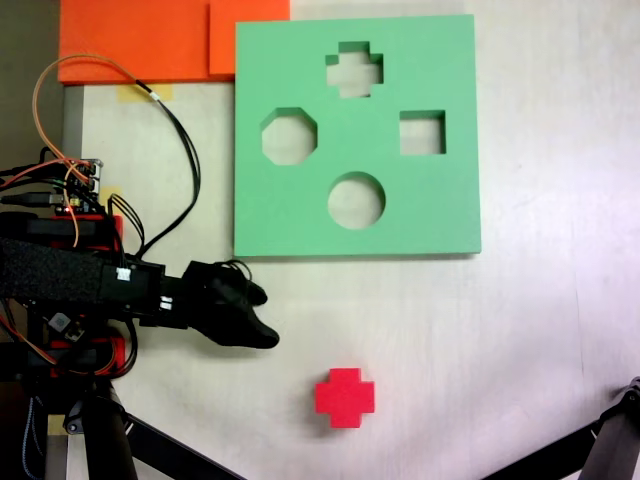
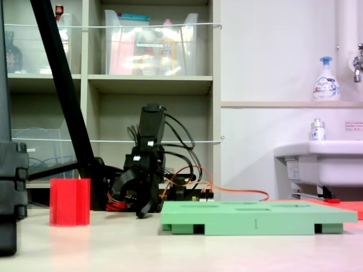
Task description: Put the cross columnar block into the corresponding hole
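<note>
The cross columnar block point(image 1: 345, 397) is bright red and stands on the pale table, below the green foam board point(image 1: 300, 225); it also shows at the left in a fixed view point(image 2: 69, 202). The corresponding hole point(image 1: 354, 70) is the plus-shaped cutout near the board's far edge, above the octagonal, square and round cutouts. My black gripper point(image 1: 270, 335) hangs low over the table left of the block and below the board's lower-left corner, apart from both. Its tip point(image 2: 140, 213) points down near the table. The jaws are partly open. Nothing is held.
Orange foam boards point(image 1: 150, 40) lie beyond the green board's left corner. The arm's base with orange and black cables point(image 1: 80, 190) sits at the left edge. Black tripod legs point(image 1: 150, 440) cross the bottom corners. Shelves point(image 2: 147, 85) and a sink point(image 2: 317, 156) stand behind the table.
</note>
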### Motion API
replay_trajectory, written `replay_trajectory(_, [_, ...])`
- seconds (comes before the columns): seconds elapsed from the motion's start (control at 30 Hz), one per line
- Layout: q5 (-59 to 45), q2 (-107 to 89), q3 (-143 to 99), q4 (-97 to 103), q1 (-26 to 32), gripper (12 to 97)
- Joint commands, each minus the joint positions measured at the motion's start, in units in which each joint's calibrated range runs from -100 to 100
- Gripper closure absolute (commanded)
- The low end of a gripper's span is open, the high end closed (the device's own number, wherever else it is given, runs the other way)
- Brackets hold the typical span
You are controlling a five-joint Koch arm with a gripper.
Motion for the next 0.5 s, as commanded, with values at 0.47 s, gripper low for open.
replay_trajectory(0.47, [17.5, -0.4, 31.9, -65.3, -3.6, 68.1])
